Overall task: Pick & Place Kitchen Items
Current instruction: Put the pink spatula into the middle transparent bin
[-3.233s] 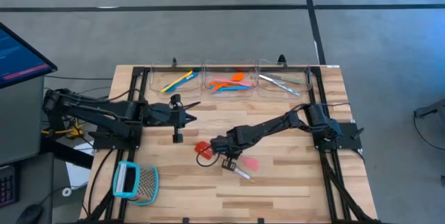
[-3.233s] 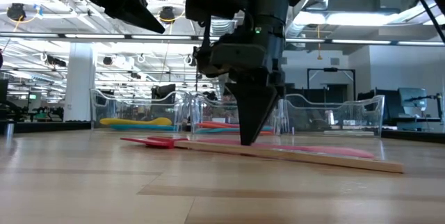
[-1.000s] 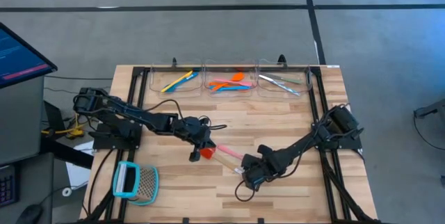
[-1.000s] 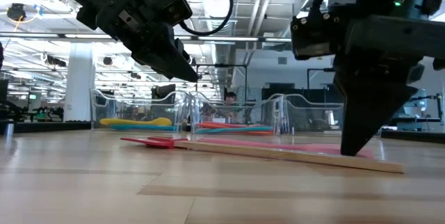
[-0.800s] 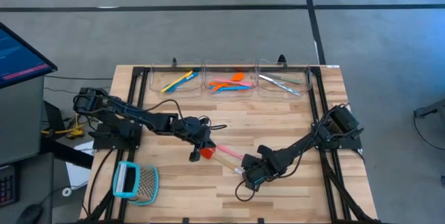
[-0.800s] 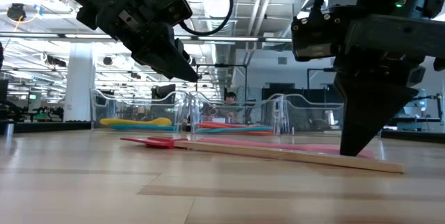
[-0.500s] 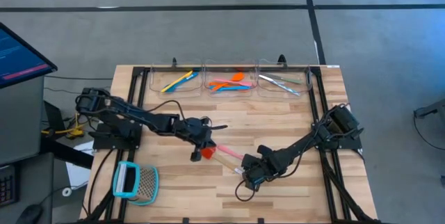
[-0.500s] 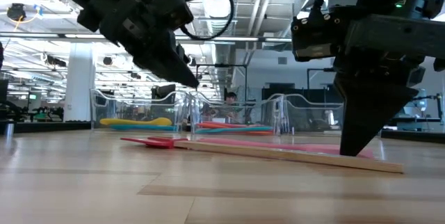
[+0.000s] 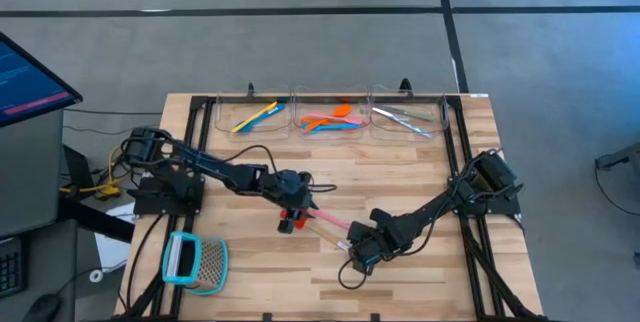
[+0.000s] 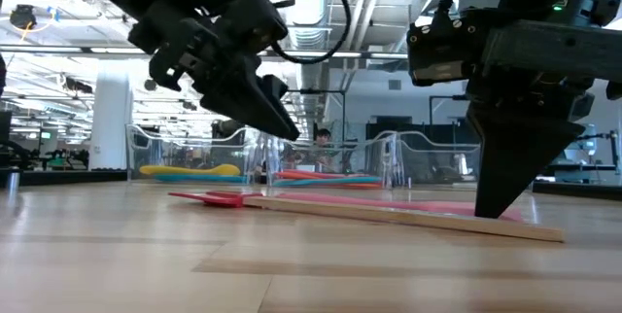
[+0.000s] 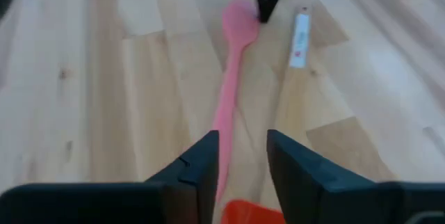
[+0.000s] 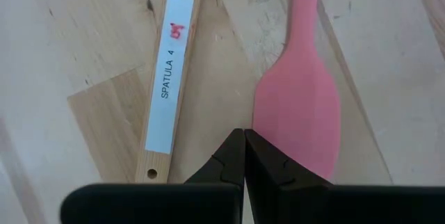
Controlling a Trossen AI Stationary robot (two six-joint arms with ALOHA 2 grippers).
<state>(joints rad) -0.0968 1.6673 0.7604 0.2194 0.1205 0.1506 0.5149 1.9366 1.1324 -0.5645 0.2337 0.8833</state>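
Note:
A red-headed spatula lies mid-table, with its red head (image 9: 290,225) toward the left and its labelled wooden handle (image 12: 167,99) toward the right. A pink spatula (image 11: 229,92) lies flat alongside it. My left gripper (image 11: 243,165) hangs open above the red head (image 11: 249,213), clear of the table in the low view (image 10: 282,119). My right gripper (image 12: 243,156) is shut. It points down at the gap between the wooden handle's end and the pink blade (image 12: 299,106). My right gripper's shut tips come down from above beside the pink blade's edge (image 12: 261,123) and reach table level in the low view (image 10: 496,211). I cannot tell whether they touch the blade, the handle or only the wood.
Three clear bins stand along the far edge. They hold yellow and blue utensils (image 9: 255,115), orange, pink and blue ones (image 9: 328,120) and silvery ones (image 9: 403,118). A teal-framed mesh tool (image 9: 195,262) lies near the left front. Bare wood lies to the right front.
My left gripper has moved toward the table's right and slightly nearer, coming over the spatula's red head, and its fingers have opened. The spatulas lie as before.

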